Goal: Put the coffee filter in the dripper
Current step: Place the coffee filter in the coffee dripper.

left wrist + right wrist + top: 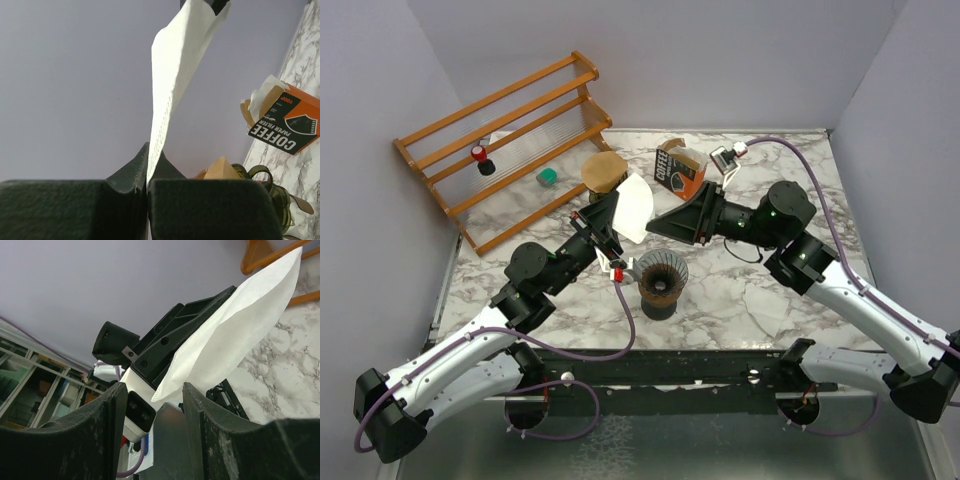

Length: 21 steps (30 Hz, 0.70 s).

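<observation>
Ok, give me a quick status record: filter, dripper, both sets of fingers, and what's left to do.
filter: white paper coffee filter, held up off the table
left fingers: shut on the filter's edge
right fingers: open, pointed at the filter, not gripping it; contact unclear
dripper: dark ribbed glass dripper, upright on the marble table, no white filter in it
remaining: filter not yet placed in dripper
</observation>
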Motion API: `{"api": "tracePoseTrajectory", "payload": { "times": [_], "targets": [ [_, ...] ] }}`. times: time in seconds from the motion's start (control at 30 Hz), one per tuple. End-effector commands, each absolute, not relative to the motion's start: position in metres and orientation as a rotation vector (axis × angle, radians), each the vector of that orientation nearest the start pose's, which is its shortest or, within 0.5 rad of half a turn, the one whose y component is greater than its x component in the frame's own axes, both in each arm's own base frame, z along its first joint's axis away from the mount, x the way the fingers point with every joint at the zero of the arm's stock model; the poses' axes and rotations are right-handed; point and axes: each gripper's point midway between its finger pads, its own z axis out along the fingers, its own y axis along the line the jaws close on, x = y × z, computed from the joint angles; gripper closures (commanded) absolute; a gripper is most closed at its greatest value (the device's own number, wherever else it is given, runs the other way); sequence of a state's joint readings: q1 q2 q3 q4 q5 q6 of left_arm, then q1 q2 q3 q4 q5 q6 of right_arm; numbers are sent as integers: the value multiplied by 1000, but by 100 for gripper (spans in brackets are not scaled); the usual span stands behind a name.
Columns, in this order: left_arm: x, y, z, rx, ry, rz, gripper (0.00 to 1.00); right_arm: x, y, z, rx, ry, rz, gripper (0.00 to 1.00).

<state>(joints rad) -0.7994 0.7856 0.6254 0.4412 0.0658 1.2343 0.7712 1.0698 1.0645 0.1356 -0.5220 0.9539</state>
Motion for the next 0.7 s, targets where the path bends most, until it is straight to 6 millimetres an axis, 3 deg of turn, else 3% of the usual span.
{"api": "tracePoseTrajectory", "payload": {
  "times": [0.0, 0.67],
  "targets": [
    [245, -220, 383, 1120, 601, 303, 100, 168, 331, 411, -359, 1677, 1745, 47],
    [239, -225, 377, 1154, 562, 292, 100, 188, 340, 402, -328, 1704, 1686, 49]
  ]
}}
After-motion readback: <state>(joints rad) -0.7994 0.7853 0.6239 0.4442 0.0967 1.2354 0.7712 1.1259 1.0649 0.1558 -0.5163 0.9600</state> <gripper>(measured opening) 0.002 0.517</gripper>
